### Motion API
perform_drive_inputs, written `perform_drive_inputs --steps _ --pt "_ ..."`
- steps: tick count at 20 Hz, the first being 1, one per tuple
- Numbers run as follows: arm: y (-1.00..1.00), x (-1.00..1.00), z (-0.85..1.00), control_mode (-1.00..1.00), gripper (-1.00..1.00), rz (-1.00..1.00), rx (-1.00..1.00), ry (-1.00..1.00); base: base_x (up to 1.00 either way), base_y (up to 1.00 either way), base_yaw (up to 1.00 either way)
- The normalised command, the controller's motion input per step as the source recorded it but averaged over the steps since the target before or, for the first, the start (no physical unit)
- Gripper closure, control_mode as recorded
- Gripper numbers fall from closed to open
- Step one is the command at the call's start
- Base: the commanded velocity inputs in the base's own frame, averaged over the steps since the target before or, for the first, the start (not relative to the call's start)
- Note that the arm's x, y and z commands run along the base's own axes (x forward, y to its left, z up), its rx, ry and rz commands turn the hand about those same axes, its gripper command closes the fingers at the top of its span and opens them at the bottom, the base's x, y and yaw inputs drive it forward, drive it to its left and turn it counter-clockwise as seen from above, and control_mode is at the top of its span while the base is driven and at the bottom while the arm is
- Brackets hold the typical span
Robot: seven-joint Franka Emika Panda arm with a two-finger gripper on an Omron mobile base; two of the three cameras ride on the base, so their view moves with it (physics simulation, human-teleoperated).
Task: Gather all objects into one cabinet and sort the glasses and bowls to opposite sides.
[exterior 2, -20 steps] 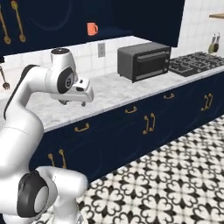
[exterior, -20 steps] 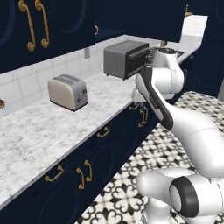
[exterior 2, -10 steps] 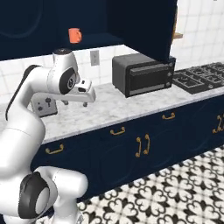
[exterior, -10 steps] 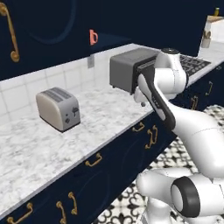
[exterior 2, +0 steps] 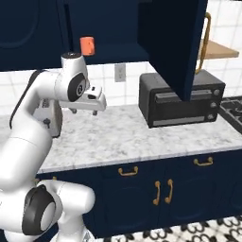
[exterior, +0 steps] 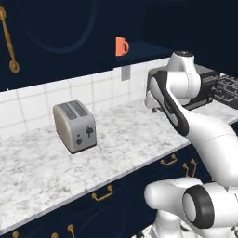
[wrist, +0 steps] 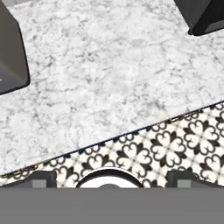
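The gripper (exterior 2: 84, 112) hangs in the air above the marble counter (exterior 2: 123, 137), pointing down. Its two fingers are spread wide apart and nothing is between them (in the hand view the tips (wrist: 42, 178) sit far apart at the bottom, over the counter edge and the patterned floor (wrist: 175, 144)). The orange mug (exterior: 121, 46) stands on the shelf of the dark navy cabinet (exterior 2: 175, 42) up on the wall, whose door is swung open. Below, a silver toaster (exterior: 74, 125) stands on the counter to the left of the arm, and a black toaster oven (exterior 2: 182, 98) stands to the right
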Motion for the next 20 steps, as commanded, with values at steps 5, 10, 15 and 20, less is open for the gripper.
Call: perform_drive_inputs --steps 5,10,15,20 --pt "0.0 0.0 0.0 1.0 -1.0 0.0 0.0 0.0 0.22 -0.44 0.35" --pt "0.0 0.0 0.0 1.0 -1.0 0.0 0.0 0.0 0.25 -0.48 0.32" --pt "0.0 0.0 0.0 1.0 -1.0 0.0 0.0 0.0 0.51 -0.28 0.35" --pt "0.0 0.0 0.0 1.0 -1.0 0.0 0.0 0.0 0.42 -0.46 0.27"
